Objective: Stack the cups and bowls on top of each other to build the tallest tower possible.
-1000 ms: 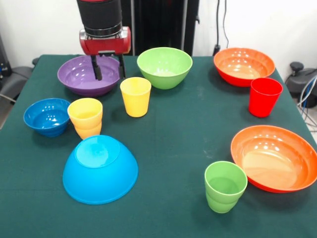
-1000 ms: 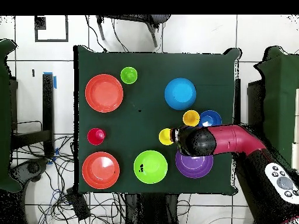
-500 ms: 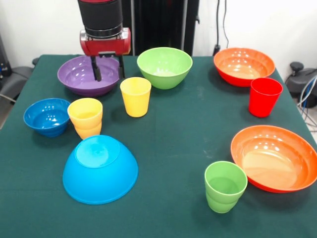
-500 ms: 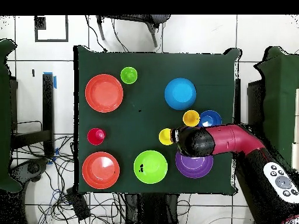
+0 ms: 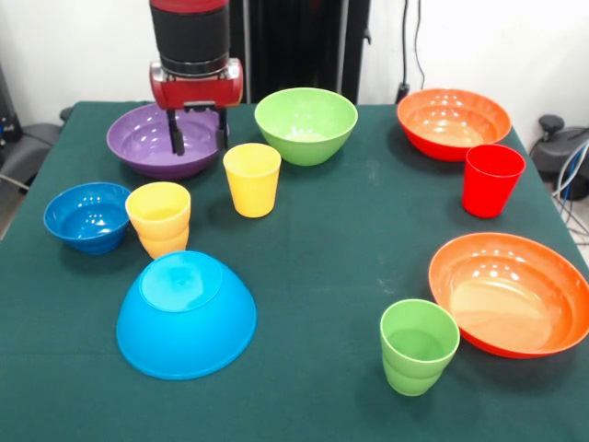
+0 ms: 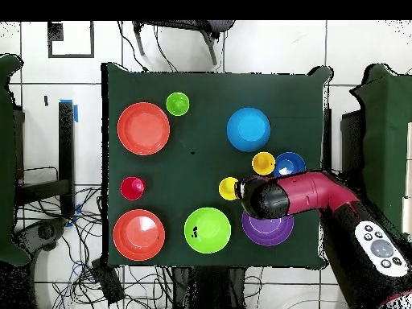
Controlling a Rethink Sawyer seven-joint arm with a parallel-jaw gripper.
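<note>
The gripper [image 5: 197, 140] hangs with its two black fingers [image 5: 175, 138] spread apart and empty, above the near rim of the glossy purple plastic bowl [image 5: 147, 140] at the far side of the green worktop [image 5: 340, 249]. The plain yellow plastic cup [image 5: 252, 179] stands upright just beside the fingers, nearer to the camera. The large light-blue bowl [image 5: 187, 315] lies upside down, well apart.

purple bowl [image 5: 156, 140], red cup [image 5: 491, 180], green tablecloth [image 5: 331, 249]
</note>
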